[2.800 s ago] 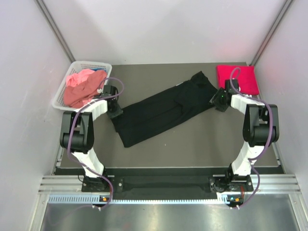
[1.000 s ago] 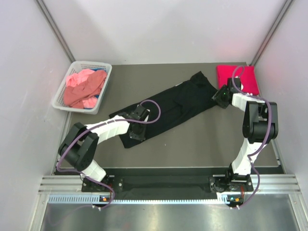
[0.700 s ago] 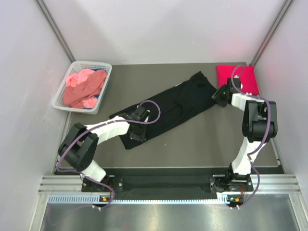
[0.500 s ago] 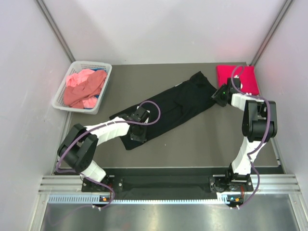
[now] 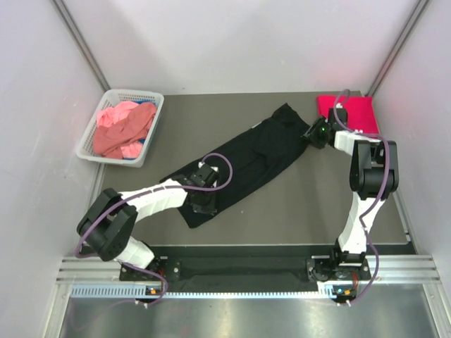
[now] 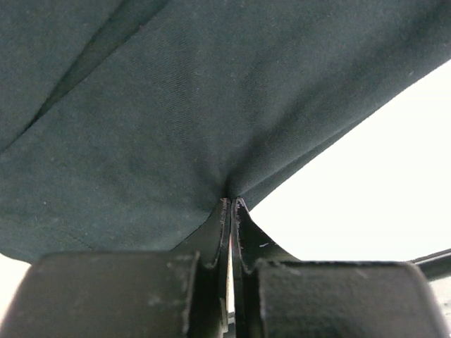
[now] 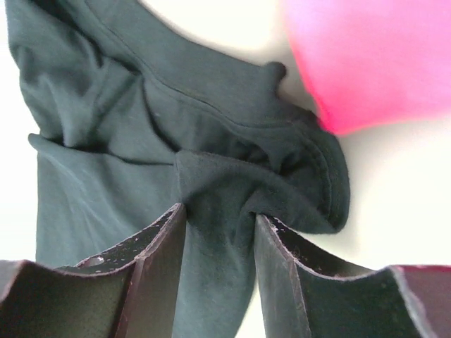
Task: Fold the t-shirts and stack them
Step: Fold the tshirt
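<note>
Right now your left gripper (image 5: 199, 203) is closed tight on the black shirt (image 5: 243, 158), pinching a thin fold of cloth at its near-left end; in the left wrist view the fingertips (image 6: 224, 211) meet with the fabric drawn up into them. Your right gripper (image 5: 314, 133) is at the shirt's far-right end, and its jaws are clamped around a thick bunched fold of the same black cloth (image 7: 141, 127), which fills the gap between the fingers (image 7: 158, 239). The black shirt lies stretched in a long diagonal band across the middle of the surface (image 5: 303, 204), from near left to far right, between the two grippers. You have the red shirt (image 5: 352, 113) folded flat at the far-right corner, just beside the right gripper and the black shirt's end. At the far left, the basket (image 5: 134, 92) holds crumpled pink shirts (image 5: 121, 130).
</note>
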Tool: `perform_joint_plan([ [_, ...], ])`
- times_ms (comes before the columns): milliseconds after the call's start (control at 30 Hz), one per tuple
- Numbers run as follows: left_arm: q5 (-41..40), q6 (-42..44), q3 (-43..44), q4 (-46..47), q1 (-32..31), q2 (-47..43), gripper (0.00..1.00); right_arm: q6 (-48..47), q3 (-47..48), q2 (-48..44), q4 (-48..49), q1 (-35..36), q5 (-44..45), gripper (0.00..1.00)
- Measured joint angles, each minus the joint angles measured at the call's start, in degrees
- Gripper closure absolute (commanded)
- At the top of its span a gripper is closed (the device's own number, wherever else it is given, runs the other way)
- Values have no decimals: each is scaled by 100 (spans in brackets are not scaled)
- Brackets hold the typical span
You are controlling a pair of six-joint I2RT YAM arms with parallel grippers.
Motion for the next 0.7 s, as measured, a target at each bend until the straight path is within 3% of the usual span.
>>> perform_joint_plan([
  [433, -9, -608, -24, 0, -136, 4, 100, -13, 1838, 1228, -216, 494, -308, 52],
  [633, 221, -756, 549, -20, -240, 612, 100, -85, 3270, 2024, -824, 496, -155, 58],
  [700, 337, -796, 756, -4, -269, 833, 100, -127, 3720, 2264, -1016, 487, -68, 64],
])
